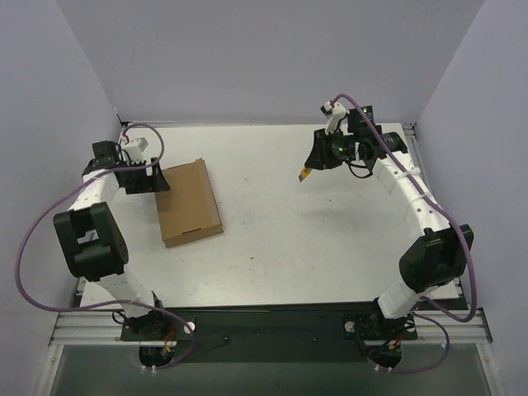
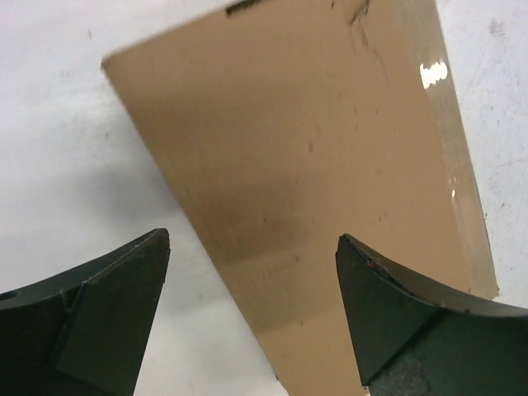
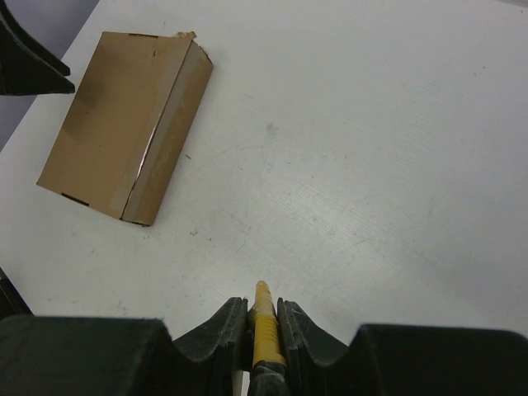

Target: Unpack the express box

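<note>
A white table [image 1: 313, 239] is seen from above, with a robot arm on each side.

At the far left, the left fingers [image 2: 107, 313] are hard to make out from above, lost against the dark wrist. The wrist camera shows only their two dark tips, spread wide and released, with nothing clasped between them. Whether the tips touch anything cannot be told.

The box [image 1: 188, 202] lies flat and closed on the left half of the table, its long sides running near to far and slightly askew. Its far left corner sits just beside the left wrist. The left wrist camera cuts the box off at the top and bottom of the picture. Its contents are hidden, and one far corner looks ragged from the right wrist camera.

At the far right, the right fingers [image 3: 223, 330] are clenched on a tool [image 3: 264, 326]. Only a short yellow stub shows between them; the rest is cut off. From above it is a tiny sliver, and no blade can be made out.

The left arm [image 1: 89, 239] rises from its near base, folds its elbow out to the left, then reaches far with the wrist turned right toward the box. The right arm [image 1: 433, 256] bends at the right edge, then stretches far and left, holding the tool above the table, well apart from the box.
</note>
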Available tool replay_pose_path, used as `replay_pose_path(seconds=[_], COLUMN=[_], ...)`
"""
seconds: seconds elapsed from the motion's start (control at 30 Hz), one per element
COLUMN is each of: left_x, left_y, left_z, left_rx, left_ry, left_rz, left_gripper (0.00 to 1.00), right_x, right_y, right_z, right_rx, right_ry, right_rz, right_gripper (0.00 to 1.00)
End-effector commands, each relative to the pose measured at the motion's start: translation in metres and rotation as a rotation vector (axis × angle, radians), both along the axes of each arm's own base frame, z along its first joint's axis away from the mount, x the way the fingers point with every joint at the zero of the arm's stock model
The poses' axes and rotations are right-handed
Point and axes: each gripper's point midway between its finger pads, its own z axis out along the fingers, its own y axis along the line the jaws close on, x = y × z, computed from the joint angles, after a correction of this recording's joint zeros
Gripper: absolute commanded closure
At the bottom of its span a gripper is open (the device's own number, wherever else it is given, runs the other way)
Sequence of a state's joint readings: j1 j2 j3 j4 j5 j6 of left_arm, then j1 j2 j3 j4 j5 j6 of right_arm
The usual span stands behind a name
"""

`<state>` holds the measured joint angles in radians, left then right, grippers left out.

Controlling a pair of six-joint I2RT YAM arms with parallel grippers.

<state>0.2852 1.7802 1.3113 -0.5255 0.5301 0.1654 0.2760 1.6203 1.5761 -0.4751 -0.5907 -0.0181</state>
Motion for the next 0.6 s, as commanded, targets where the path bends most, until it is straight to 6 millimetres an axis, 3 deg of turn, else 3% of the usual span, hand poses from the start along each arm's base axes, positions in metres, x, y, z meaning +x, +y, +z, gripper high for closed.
replay_pose_path(seconds=[0.0, 0.17, 0.3, 0.33, 0.47, 0.57], left_x=[-0.025, -0.036, -0.050, -0.059, -0.098, -0.111], left_y=[0.010, -0.023, -0.073, -0.094, -0.138, -0.136], left_z=[0.005, -0.021, -0.023, -0.027, -0.043, -0.037], left_rx=[0.036, -0.039, -0.110, -0.085, -0.064, -0.066], left_ry=[-0.016, 0.064, 0.088, 0.087, 0.135, 0.169], left_rz=[0.119, 0.055, -0.115, -0.213, -0.374, -0.380], left_gripper=[0.08, 0.08, 0.12, 0.13, 0.15, 0.15], right_x=[-0.001, 0.009, 0.012, 0.012, 0.009, 0.007], right_y=[0.003, 0.008, 0.009, 0.009, 0.007, 0.004], right_z=[0.012, 0.008, 0.006, 0.005, 0.002, 0.001], right_rx=[0.012, 0.023, 0.022, 0.021, 0.014, 0.002], right_ry=[-0.048, -0.033, -0.027, -0.025, -0.026, -0.033], right_rz=[0.020, 0.024, 0.021, 0.020, 0.020, 0.020], right_gripper=[1.00, 1.00, 1.00, 1.00, 1.00, 1.00])
